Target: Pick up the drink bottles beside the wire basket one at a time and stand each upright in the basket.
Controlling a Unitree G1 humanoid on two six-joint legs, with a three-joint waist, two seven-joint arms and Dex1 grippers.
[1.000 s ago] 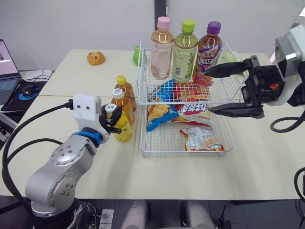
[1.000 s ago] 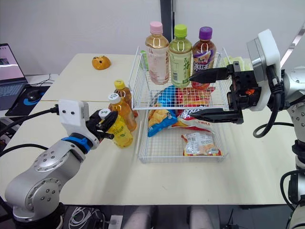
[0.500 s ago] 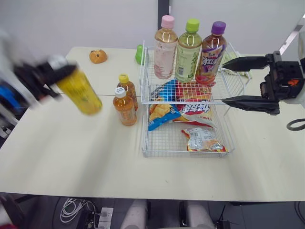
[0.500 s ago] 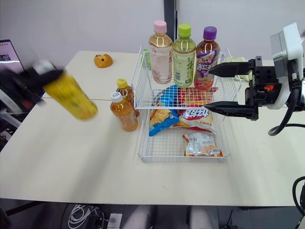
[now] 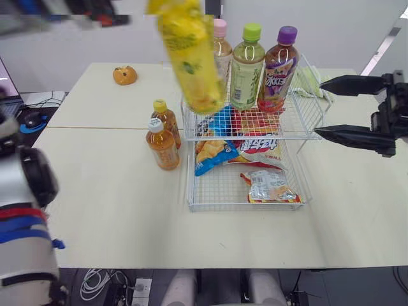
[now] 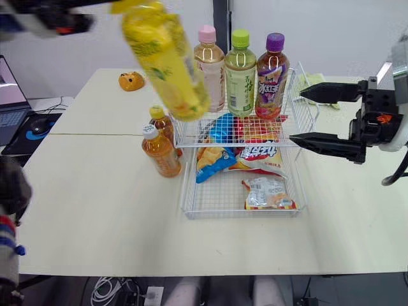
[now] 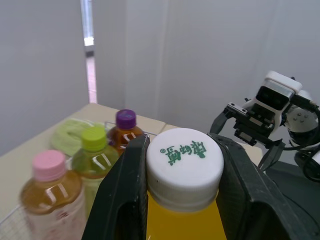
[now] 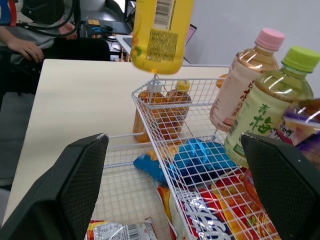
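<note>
My left gripper (image 7: 182,150) is shut on the white cap of a yellow drink bottle (image 5: 188,57). The bottle hangs tilted, high in the air over the left end of the wire basket's (image 5: 248,205) upper tier. On that tier stand a pink-capped bottle (image 5: 220,44), a green-capped bottle (image 5: 247,67) and a purple-capped bottle (image 5: 278,60). Two amber tea bottles (image 5: 162,145) stand upright on the table just left of the basket. My right gripper (image 5: 320,106) is open, level with the basket's right side and holding nothing.
Snack bags (image 5: 271,186) lie in the basket's lower tier and under the bottles. An orange toy (image 5: 125,75) sits at the table's far left, a green cloth (image 5: 311,80) behind the basket. A laptop (image 6: 9,95) and mouse lie off the left. A person's hand (image 8: 25,50) rests beyond the table.
My left arm has swung the yellow bottle from low on the left up and rightward to above the basket. The right gripper has drawn back slightly to the right, still open.
</note>
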